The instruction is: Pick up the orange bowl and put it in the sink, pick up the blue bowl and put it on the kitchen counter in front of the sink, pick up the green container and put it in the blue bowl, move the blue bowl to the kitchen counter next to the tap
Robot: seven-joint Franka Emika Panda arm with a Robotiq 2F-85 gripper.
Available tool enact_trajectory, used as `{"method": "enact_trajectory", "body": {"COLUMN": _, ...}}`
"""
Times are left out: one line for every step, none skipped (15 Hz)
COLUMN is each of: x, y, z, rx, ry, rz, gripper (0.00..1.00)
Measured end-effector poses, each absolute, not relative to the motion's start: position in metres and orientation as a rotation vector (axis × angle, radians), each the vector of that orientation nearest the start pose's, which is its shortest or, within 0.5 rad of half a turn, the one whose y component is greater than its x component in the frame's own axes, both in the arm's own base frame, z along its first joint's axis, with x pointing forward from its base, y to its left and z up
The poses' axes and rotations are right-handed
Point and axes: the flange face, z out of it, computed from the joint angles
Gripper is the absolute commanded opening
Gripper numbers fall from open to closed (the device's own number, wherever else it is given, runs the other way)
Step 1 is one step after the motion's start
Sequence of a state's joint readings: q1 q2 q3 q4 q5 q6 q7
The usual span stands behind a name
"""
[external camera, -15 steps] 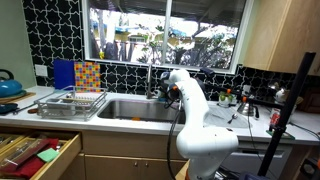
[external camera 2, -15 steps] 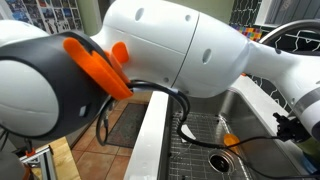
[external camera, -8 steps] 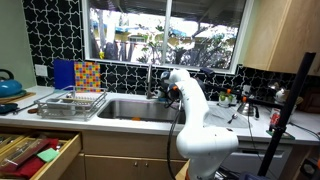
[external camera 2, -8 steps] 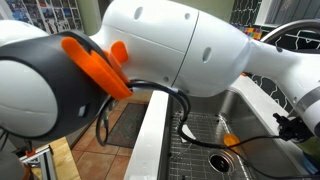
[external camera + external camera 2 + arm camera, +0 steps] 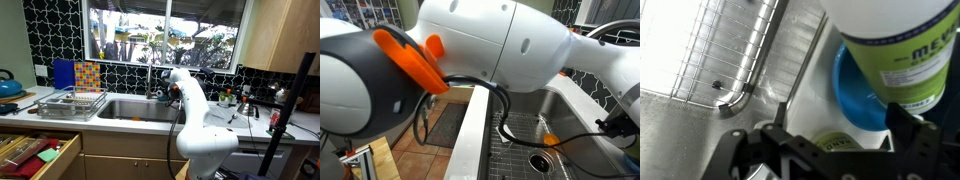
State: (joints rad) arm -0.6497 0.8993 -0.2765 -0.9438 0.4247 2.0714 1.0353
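Observation:
In the wrist view my gripper (image 5: pixel 832 152) is open, its dark fingers (image 5: pixel 926 140) spread wide over the white counter beside the sink (image 5: pixel 710 60). The blue bowl (image 5: pixel 854 95) sits on that counter, partly hidden by a large green-labelled bottle (image 5: pixel 895 45) that stands close to the camera. A smaller green container (image 5: pixel 836 143) shows between the jaws, just under the bowl's edge; I cannot tell whether it rests in the bowl or beside it. An orange bowl (image 5: pixel 550 140) lies in the sink basin (image 5: pixel 525 135). My gripper (image 5: pixel 171 93) hangs by the tap (image 5: pixel 152 78).
A wire dish rack (image 5: pixel 70 100) and a blue kettle (image 5: pixel 8 85) stand on the counter at one end. An open drawer (image 5: pixel 35 152) juts out below. Bottles (image 5: pixel 228 98) and a tripod (image 5: pixel 290 100) crowd the other end. A metal grid (image 5: pixel 725 40) lines the sink floor.
The arm's big white body has shifted slightly up and sideways in the close exterior view. The gripper at the frame's edge has moved a little. The sink and counter look the same.

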Motion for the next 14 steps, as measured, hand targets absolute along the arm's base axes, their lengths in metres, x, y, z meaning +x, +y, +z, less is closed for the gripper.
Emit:
{"method": "enact_trajectory", "body": {"x": 0.565, "y": -0.568, "z": 0.373, "rx": -1.587, "ry": 2.445, "rz": -0.353, "gripper": 1.0}}
{"method": "enact_trajectory", "body": {"x": 0.565, "y": -0.569, "z": 0.376, "rx": -1.587, "ry": 2.446, "rz": -0.359, "gripper": 1.0}}
{"method": "enact_trajectory", "body": {"x": 0.564, "y": -0.57, "z": 0.379, "rx": -1.592, "ry": 2.447, "rz": -0.366, "gripper": 1.0}}
{"method": "enact_trajectory", "body": {"x": 0.562, "y": -0.571, "z": 0.384, "rx": -1.605, "ry": 2.447, "rz": -0.378, "gripper": 1.0}}
{"method": "enact_trajectory", "body": {"x": 0.56, "y": -0.572, "z": 0.39, "rx": -1.628, "ry": 2.446, "rz": -0.394, "gripper": 1.0}}
{"method": "enact_trajectory", "body": {"x": 0.558, "y": -0.572, "z": 0.397, "rx": -1.653, "ry": 2.442, "rz": -0.411, "gripper": 1.0}}
{"method": "enact_trajectory", "body": {"x": 0.556, "y": -0.573, "z": 0.405, "rx": -1.68, "ry": 2.436, "rz": -0.43, "gripper": 1.0}}
{"method": "enact_trajectory", "body": {"x": 0.553, "y": -0.574, "z": 0.414, "rx": -1.708, "ry": 2.43, "rz": -0.449, "gripper": 1.0}}
{"method": "enact_trajectory", "body": {"x": 0.551, "y": -0.574, "z": 0.423, "rx": -1.737, "ry": 2.419, "rz": -0.465, "gripper": 1.0}}
{"method": "enact_trajectory", "body": {"x": 0.548, "y": -0.573, "z": 0.43, "rx": -1.77, "ry": 2.404, "rz": -0.46, "gripper": 1.0}}
{"method": "enact_trajectory", "body": {"x": 0.544, "y": -0.57, "z": 0.437, "rx": -1.809, "ry": 2.384, "rz": -0.441, "gripper": 1.0}}
{"method": "enact_trajectory", "body": {"x": 0.54, "y": -0.567, "z": 0.444, "rx": -1.852, "ry": 2.362, "rz": -0.414, "gripper": 1.0}}
{"method": "enact_trajectory", "body": {"x": 0.536, "y": -0.564, "z": 0.451, "rx": -1.892, "ry": 2.341, "rz": -0.392, "gripper": 1.0}}
{"method": "enact_trajectory", "body": {"x": 0.532, "y": -0.56, "z": 0.459, "rx": -1.936, "ry": 2.316, "rz": -0.366, "gripper": 1.0}}
